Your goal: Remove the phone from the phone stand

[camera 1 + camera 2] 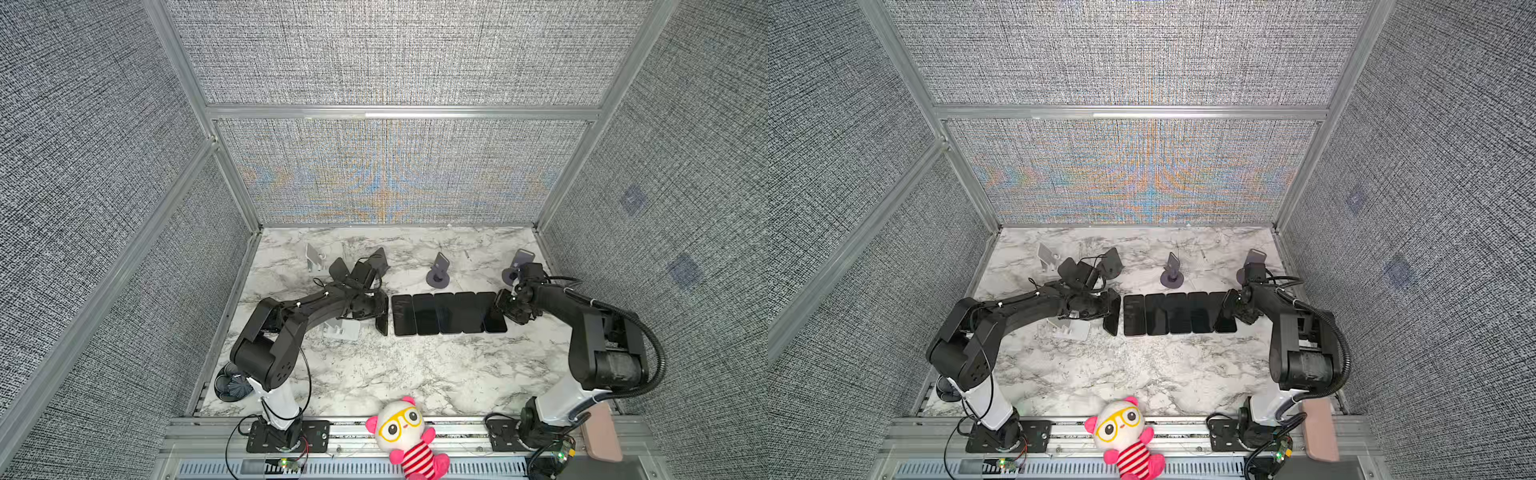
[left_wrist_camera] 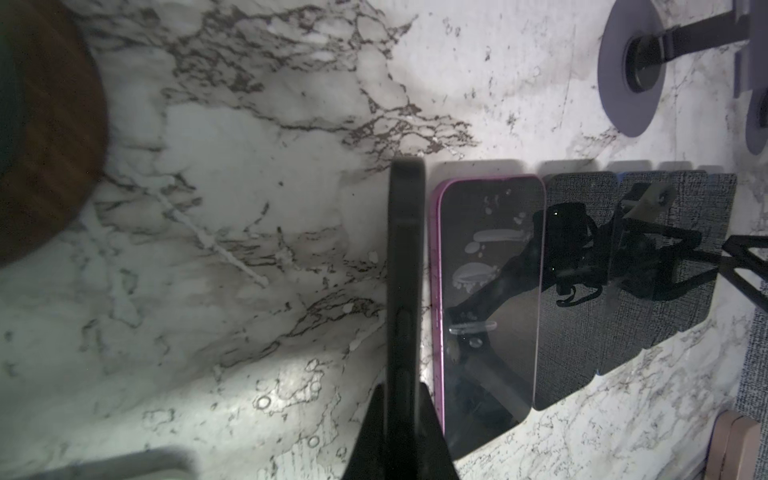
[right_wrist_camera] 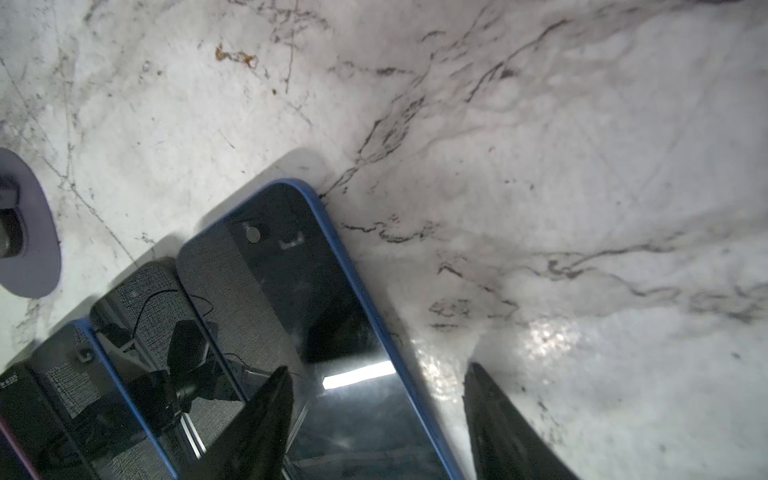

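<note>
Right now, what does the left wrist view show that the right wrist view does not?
Only left wrist: the left gripper shut on a black phone held on edge. Only right wrist: the open right gripper astride an edge of the blue-cased phone, and a brown stain. Both: the marble table, the row of phones, a purple stand base.

You've got a black phone (image 2: 405, 270) standing on its long edge, pinched in the left claw (image 2: 401, 390). Just beside that claw a purple-cased phone (image 2: 490, 299) lies flat, screen up (its glass is smudged). The blue-cased phone (image 3: 299, 291) lies skewed, overlapping its neighbour, and the right claw (image 3: 380, 368) straddles its edge with fingers spread. A white phone stand (image 1: 345, 330) sits close by the left claw.
</note>
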{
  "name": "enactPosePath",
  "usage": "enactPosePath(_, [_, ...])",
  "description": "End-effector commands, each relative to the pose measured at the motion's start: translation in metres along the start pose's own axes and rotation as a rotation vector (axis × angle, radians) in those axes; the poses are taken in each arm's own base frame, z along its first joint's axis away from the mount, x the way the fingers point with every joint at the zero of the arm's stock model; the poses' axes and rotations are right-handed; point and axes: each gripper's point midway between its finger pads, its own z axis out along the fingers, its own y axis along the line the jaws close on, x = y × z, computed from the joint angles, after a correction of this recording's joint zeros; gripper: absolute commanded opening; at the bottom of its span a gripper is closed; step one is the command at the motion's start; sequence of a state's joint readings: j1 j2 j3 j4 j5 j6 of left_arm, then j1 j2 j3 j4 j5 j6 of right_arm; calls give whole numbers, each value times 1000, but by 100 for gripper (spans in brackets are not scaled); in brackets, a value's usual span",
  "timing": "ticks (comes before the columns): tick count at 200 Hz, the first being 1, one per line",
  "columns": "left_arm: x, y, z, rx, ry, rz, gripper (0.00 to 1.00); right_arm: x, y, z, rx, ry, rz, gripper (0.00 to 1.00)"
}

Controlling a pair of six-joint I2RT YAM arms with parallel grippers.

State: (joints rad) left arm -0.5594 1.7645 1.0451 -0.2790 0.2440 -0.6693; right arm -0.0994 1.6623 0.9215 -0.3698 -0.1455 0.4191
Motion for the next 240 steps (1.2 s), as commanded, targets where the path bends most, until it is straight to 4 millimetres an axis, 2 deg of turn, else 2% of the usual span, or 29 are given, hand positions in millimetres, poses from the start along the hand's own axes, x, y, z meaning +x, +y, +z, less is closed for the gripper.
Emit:
enactPosePath(1, [2,10,4,-32,-1,-67,0,2,3,2,-21,13,-1,64])
enactPosePath(50, [2,6,15,14,-3,-113,0,3,3,2,-26,20,-1,64])
enactPosePath(105, [9,13,15,-17,20,-102,0,5,5,5,-36,33,2,64])
enactPosePath(122, [11,16,14,-30,27,-94,7,5,5,5,-39,35,2,64])
enactPosePath(145, [12,17,12,-39,35,-80,29,5,5,5,-38,36,1,64])
enactPosePath(156, [13,18,12,-45,40,-75,34,5,5,4,-39,35,1,64])
enactPosePath(177, [13,18,10,-49,40,-69,39,5,6,4,-40,33,1,64])
enactPosePath(240, [16,23,13,-73,53,-63,44,5,6,2,-41,31,-2,64])
